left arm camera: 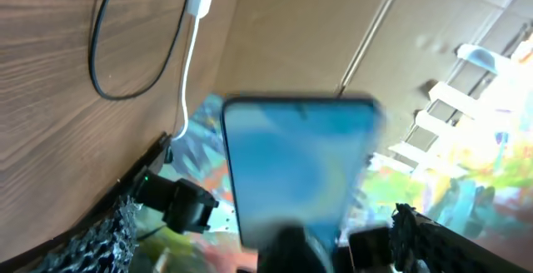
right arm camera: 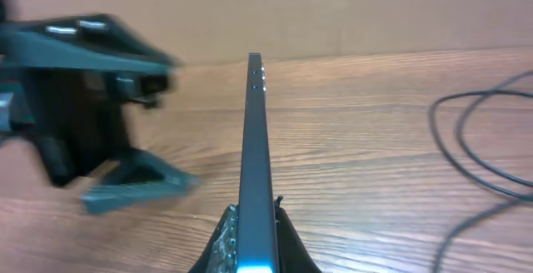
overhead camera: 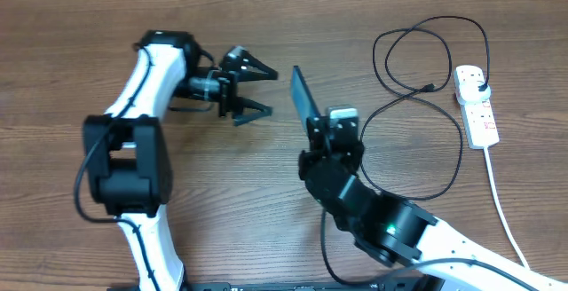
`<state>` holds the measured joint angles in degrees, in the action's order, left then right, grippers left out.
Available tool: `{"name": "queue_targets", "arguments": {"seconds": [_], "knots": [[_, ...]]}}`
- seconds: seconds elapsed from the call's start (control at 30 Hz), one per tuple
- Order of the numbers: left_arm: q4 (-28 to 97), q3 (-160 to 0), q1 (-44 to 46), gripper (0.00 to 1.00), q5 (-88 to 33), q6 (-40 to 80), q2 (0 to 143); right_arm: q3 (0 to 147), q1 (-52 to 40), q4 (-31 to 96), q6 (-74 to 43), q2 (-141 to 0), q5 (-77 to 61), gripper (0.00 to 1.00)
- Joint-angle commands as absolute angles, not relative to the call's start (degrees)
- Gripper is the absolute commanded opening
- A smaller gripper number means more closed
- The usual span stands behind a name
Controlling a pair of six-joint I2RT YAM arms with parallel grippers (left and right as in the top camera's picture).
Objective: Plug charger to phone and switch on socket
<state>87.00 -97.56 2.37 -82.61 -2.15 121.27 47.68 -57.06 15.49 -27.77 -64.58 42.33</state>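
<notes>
At the left of the worktop [overhead camera: 53, 51], your left end effector [overhead camera: 263, 90] lies on its side with its fingers spread wide apart. It holds nothing and points at the phone [overhead camera: 304, 94] just beside it. At centre, the phone is held on edge, tilted, with its lit blue screen facing the left wrist camera. Your right end effector [overhead camera: 321, 124] is clamped on its lower end. To the right, the charger [overhead camera: 426, 88] lies in loose loops, its connector tip free on the wood, well apart from the phone. Its white plug sits in the socket [overhead camera: 479, 118] at the far right.
</notes>
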Motion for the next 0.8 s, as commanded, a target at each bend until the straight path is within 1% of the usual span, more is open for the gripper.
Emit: {"name": "queue_targets", "arguments": {"seconds": [0.0,0.07,0.2,0.27,0.33,0.5,0.6,0.63,0.67,0.77], "knots": [[89.91,-99.00,-1.08,1.00,-82.11,-10.92,110.76,49.25,-57.12,20.25,-36.86,-58.19,50.00,0.04],[91.57,-99.00,-3.29,1.00,-80.58,-11.42,105.86,49.25,-56.60,26.76,-45.50,-54.52,50.04,0.04],[93.54,-99.00,-7.20,1.00,-75.90,-11.42,95.61,49.23,-53.93,41.06,-63.20,-46.76,45.25,0.04],[94.35,-99.00,-8.91,1.00,-73.45,-11.51,90.21,49.21,-52.18,46.15,-68.51,-43.27,41.78,0.04],[94.98,-99.00,-9.89,1.00,-70.15,-11.62,85.32,49.15,-50.76,48.18,-70.39,-40.77,38.41,0.04],[96.16,-98.83,-10.11,1.00,-54.65,-9.87,73.28,49.12,-48.51,47.42,-70.57,-38.70,35.48,0.04],[95.90,-98.74,-10.11,1.00,-42.04,-1.10,66.81,48.25,-47.09,43.22,-70.57,-39.33,35.66,0.04],[96.18,-98.70,-10.11,1.00,-35.68,3.88,64.40,47.20,-46.26,39.66,-70.57,-40.01,35.64,0.04],[96.23,-98.56,-10.11,1.00,-32.32,6.46,62.39,46.61,-45.74,37.65,-70.61,-40.56,35.55,0.04],[94.65,-97.10,-10.11,1.00,-29.45,7.38,58.33,45.78,-44.21,33.58,-70.74,-42.68,34.02,0.04]]}}
